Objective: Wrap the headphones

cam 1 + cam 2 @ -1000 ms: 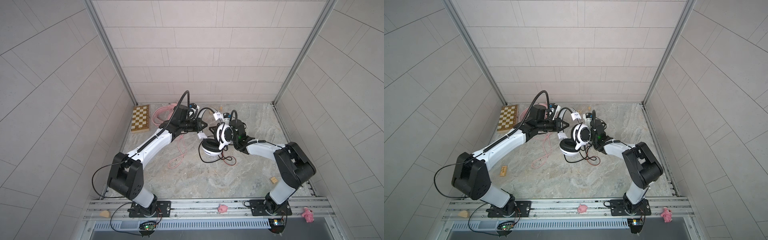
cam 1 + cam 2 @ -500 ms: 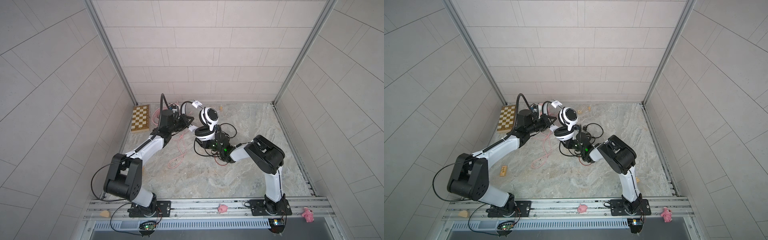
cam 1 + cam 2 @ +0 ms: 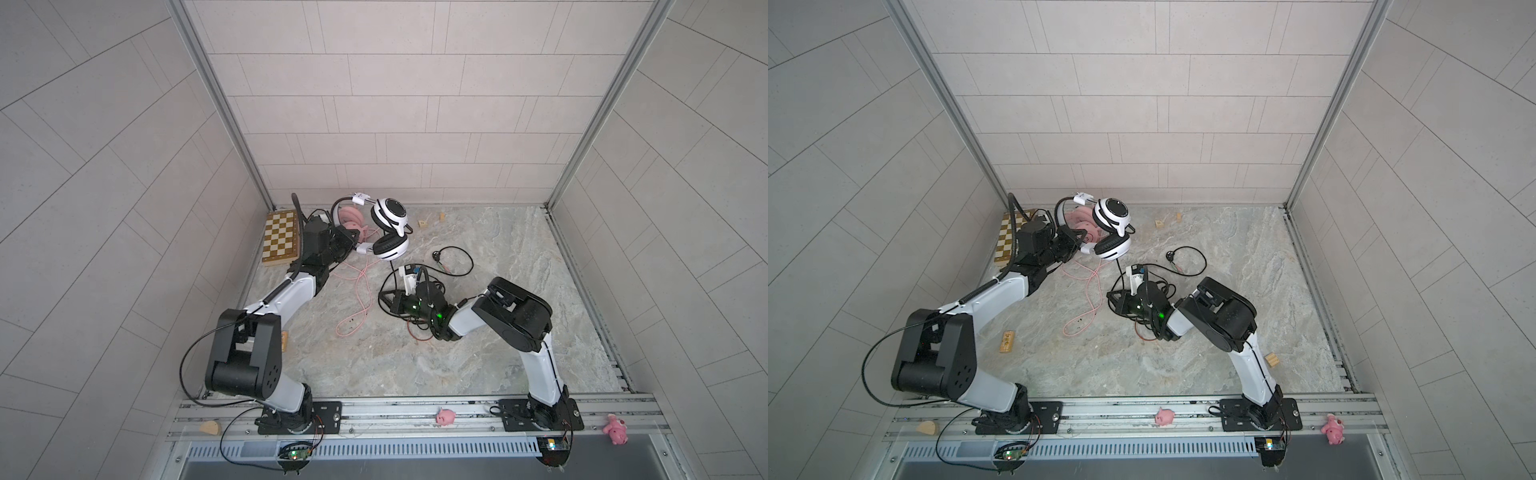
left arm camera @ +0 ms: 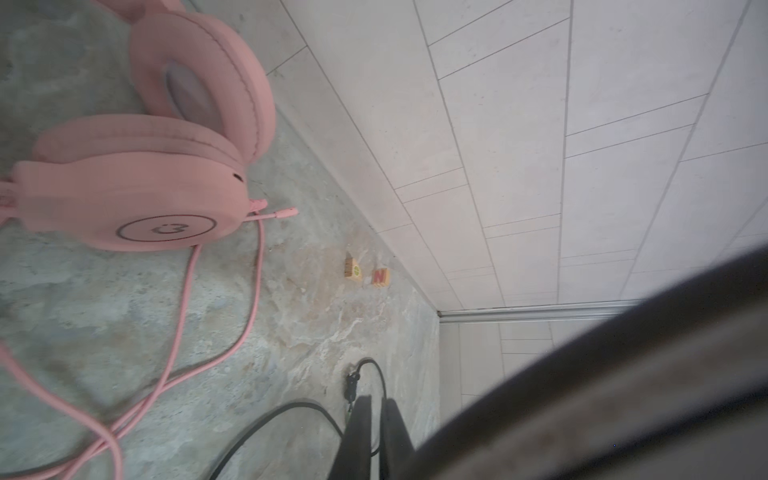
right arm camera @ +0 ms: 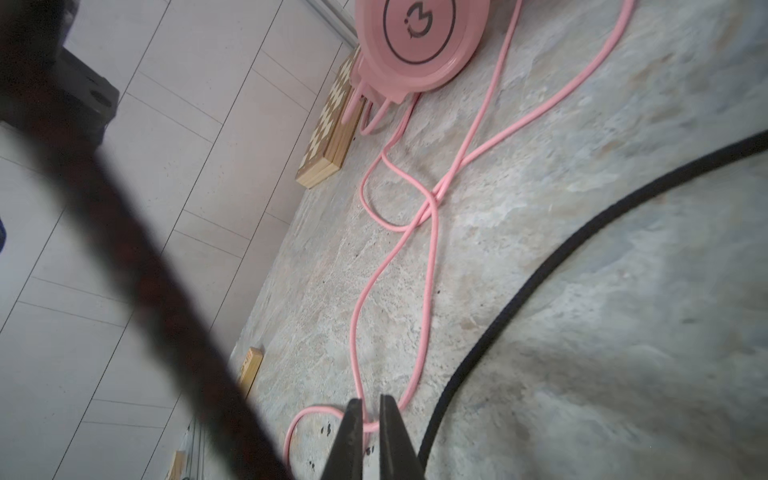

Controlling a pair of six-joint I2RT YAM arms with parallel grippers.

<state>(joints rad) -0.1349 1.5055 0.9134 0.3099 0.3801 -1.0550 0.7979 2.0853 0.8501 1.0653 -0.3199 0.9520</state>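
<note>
Black-fingered, the left claw (image 4: 375, 401) is closed on the white headphones (image 3: 389, 212) at the headband and holds them clear of the counter (image 3: 478, 332) near the back-left corner. The headband arc faces the left wall. The cup-to-cup axis runs roughly front to back, and the rear cup's outer face is turned upward. The black cable (image 5: 582, 232) drops from the front cup to the counter, passes the right claw (image 5: 370, 401) and ends in a loop farther right. The right claw points left, low over the counter, with its jaws drawn almost together and nothing visibly clamped between them. The pink headphones (image 3: 352, 217) lie on the counter beside the chessboard (image 3: 281, 237). Their boom mic (image 4: 282, 213) points toward two wooden blocks (image 4: 381, 277), and the pink cable (image 3: 362, 291) trails toward the front rail.
</note>
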